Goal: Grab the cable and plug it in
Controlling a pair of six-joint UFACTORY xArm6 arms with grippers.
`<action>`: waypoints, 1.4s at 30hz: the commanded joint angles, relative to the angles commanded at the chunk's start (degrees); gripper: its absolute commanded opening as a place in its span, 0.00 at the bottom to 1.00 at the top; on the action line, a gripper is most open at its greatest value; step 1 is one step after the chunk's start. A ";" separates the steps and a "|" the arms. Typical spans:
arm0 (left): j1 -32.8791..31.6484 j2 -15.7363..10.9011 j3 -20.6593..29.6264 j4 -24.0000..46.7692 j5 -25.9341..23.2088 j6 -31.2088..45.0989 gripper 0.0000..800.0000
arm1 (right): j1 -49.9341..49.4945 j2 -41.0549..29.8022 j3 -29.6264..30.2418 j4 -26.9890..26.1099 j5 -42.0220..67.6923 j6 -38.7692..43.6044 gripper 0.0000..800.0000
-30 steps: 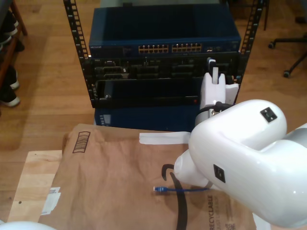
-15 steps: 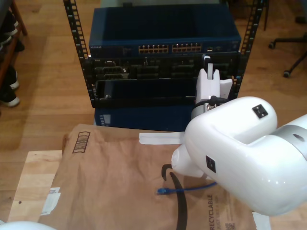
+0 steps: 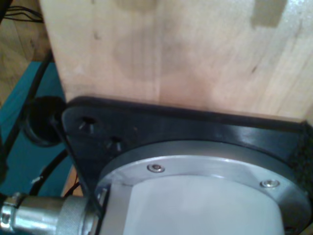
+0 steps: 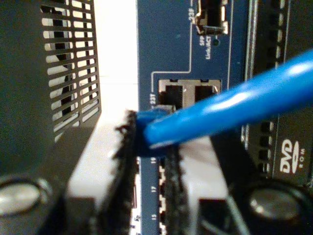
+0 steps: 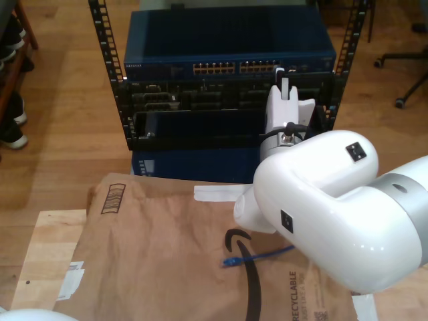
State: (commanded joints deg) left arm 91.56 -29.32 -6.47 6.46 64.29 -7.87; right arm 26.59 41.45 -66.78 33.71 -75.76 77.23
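Note:
My second gripper (image 4: 149, 147) is shut on the blue plug (image 4: 152, 116) at one end of the bright blue cable (image 4: 234, 105). The plug tip sits right in front of a pair of ports (image 4: 188, 93) on the blue switch, beside the label 23. The exterior view has this second gripper (image 5: 282, 75) held up at the right end of the switch's (image 5: 227, 40) yellow port row. The rest of the cable passes under the white arm, and its loose plug end (image 5: 232, 261) lies on the brown paper (image 5: 160, 247).
The switch sits in a black rack (image 5: 107, 80) above darker units (image 5: 194, 100), one marked DVD ROM (image 4: 293, 156). The first wrist view looks at a wooden tabletop (image 3: 186, 54) and a black base plate (image 3: 146, 127) under a round arm base. Shoes (image 5: 12, 127) and a chair wheel (image 5: 401, 101) stand on the floor.
The second arm has moved toward the exterior view's left and closer to the switch's port row. The cable's loose end has slid slightly toward the exterior view's right on the paper.

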 joint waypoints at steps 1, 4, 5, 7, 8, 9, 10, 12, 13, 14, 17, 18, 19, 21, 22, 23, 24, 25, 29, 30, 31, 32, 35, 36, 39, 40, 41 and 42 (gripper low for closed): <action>-0.09 0.00 0.00 0.00 0.00 0.00 1.00 | 0.00 0.18 -0.26 0.00 0.00 0.00 0.00; -0.09 0.00 0.00 0.00 0.09 0.00 1.00 | 0.00 0.79 -1.05 0.09 0.00 0.00 0.00; -0.09 0.00 0.00 0.00 0.00 0.00 1.00 | 0.00 0.97 -1.41 0.09 0.00 0.00 0.00; 0.00 0.00 0.00 0.00 0.00 0.00 1.00 | -0.44 1.23 -2.02 0.09 0.00 -0.09 0.00; -0.09 0.00 0.00 0.00 0.00 0.00 1.00 | -0.62 1.41 -2.29 0.09 0.00 -0.09 0.00; -0.09 0.00 0.00 0.00 0.00 0.00 1.00 | -0.62 1.49 -2.64 0.09 0.00 -0.18 0.00; 0.00 0.00 0.00 0.00 0.00 0.00 1.00 | -0.70 1.93 -2.99 0.09 0.18 -0.18 0.00; 0.00 0.00 0.00 0.00 0.00 0.00 1.00 | -0.70 2.11 -3.16 0.00 1.05 -0.18 0.00; -0.09 0.00 0.00 0.00 0.00 0.00 1.00 | -0.70 2.20 -3.25 0.00 1.23 -0.18 0.00; 0.00 0.00 0.00 0.00 0.00 0.00 1.00 | -0.70 2.29 -3.25 0.00 1.23 -0.18 0.00; 0.00 0.00 0.00 0.00 0.00 0.00 1.00 | -0.70 2.29 -3.25 0.00 1.23 -0.18 0.00; -0.09 0.00 0.00 0.00 0.09 0.00 1.00 | -0.70 2.20 -3.25 0.09 1.23 -0.26 0.00; 0.00 0.00 0.00 0.00 0.00 0.00 1.00 | -0.70 2.29 -3.34 0.09 1.23 -0.26 0.00; -0.09 0.00 0.00 0.00 0.00 0.00 1.00 | -0.70 2.29 -3.34 0.09 1.23 -0.26 0.00; 0.00 0.00 0.00 0.00 0.00 0.00 1.00 | -0.70 2.29 -3.34 0.09 1.23 -0.26 0.00; 0.00 0.00 0.00 0.00 0.00 0.00 1.00 | -0.70 2.29 -3.34 0.09 1.23 -0.26 0.00; -0.09 0.00 0.00 0.00 0.00 0.00 1.00 | -0.70 2.20 -3.25 0.09 1.14 -0.26 0.00; -0.09 0.00 0.00 0.00 0.00 0.00 1.00 | -0.70 2.29 -3.25 0.09 1.14 -0.26 0.00; -0.09 0.00 0.00 0.00 0.09 0.00 1.00 | -0.70 2.29 -3.16 0.09 1.14 -0.18 0.00; 0.00 0.00 0.00 0.00 0.00 0.00 1.00 | -0.70 2.20 -3.08 0.09 1.14 -0.18 0.00; 0.00 0.00 0.00 0.00 0.00 0.00 1.00 | -0.70 2.20 -3.08 0.18 1.14 -0.18 0.00; -0.09 0.00 0.00 0.00 0.09 0.00 1.00 | -0.70 2.20 -2.99 0.18 1.14 -0.18 0.00; -0.09 0.00 0.00 0.00 0.00 0.00 1.00 | -0.70 2.11 -2.81 0.18 0.79 -0.18 0.00; -0.09 0.00 0.00 0.00 0.00 0.00 1.00 | -0.70 2.02 -2.73 0.18 0.70 -0.18 0.00; 0.00 0.00 0.00 0.00 0.00 0.00 1.00 | -0.70 1.93 -2.73 0.18 0.62 -0.18 0.00; -0.09 0.00 0.00 0.00 0.00 0.00 1.00 | -0.70 1.85 -2.81 0.18 0.62 -0.18 0.00; -0.09 0.00 0.00 0.00 0.09 0.00 1.00 | -0.70 1.85 -2.81 0.18 0.62 -0.18 0.00; 0.00 0.00 0.00 0.00 0.00 0.00 1.00 | -0.70 1.76 -2.81 0.18 0.62 -0.18 0.00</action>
State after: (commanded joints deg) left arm 91.56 -29.32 -6.47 6.46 64.29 -7.87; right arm 25.89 43.21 -69.59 33.89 -75.14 77.05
